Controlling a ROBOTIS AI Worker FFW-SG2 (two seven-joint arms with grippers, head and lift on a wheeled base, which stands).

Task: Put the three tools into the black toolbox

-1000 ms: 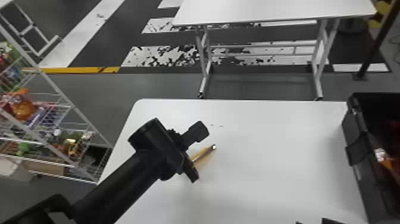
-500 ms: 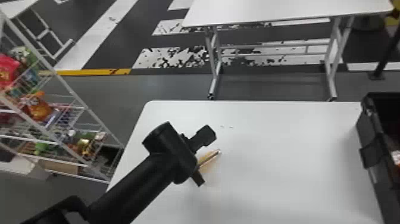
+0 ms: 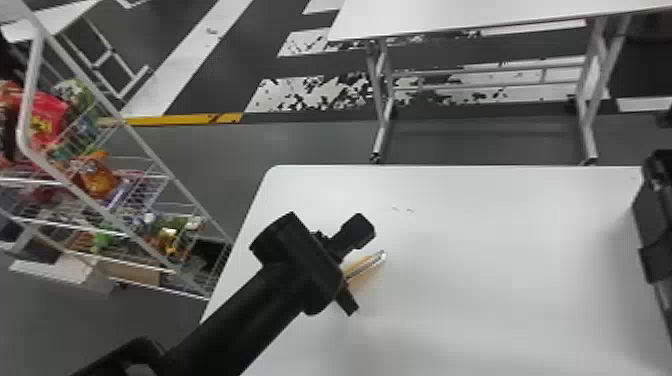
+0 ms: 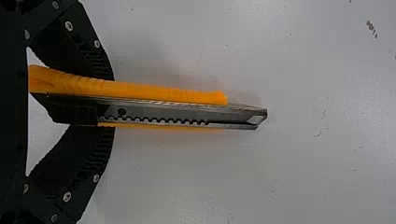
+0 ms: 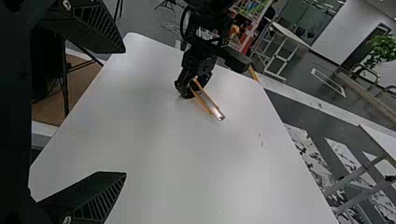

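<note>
In the head view my left gripper [image 3: 346, 284] is over the left part of the white table, with the yellow utility knife [image 3: 364, 268] sticking out from it toward the back right. The left wrist view shows the same gripper [image 4: 105, 103] shut on the knife [image 4: 163, 93], its metal end pointing away; whether the knife touches the tabletop I cannot tell. The black toolbox [image 3: 655, 215] stands at the table's right edge, partly cut off. Across the table from the knife [image 5: 208, 103], my right gripper [image 5: 125, 111] is open, nothing between its fingers.
The white table [image 3: 480, 225] fills the middle. A wire rack [image 3: 145, 145] with colourful packages stands beyond its left side, and a second white table [image 3: 480, 17] farther back.
The head view has swung left, so the toolbox has slid toward the right edge and more of the rack shows. My left gripper keeps hold of the knife, nearly in place over the table.
</note>
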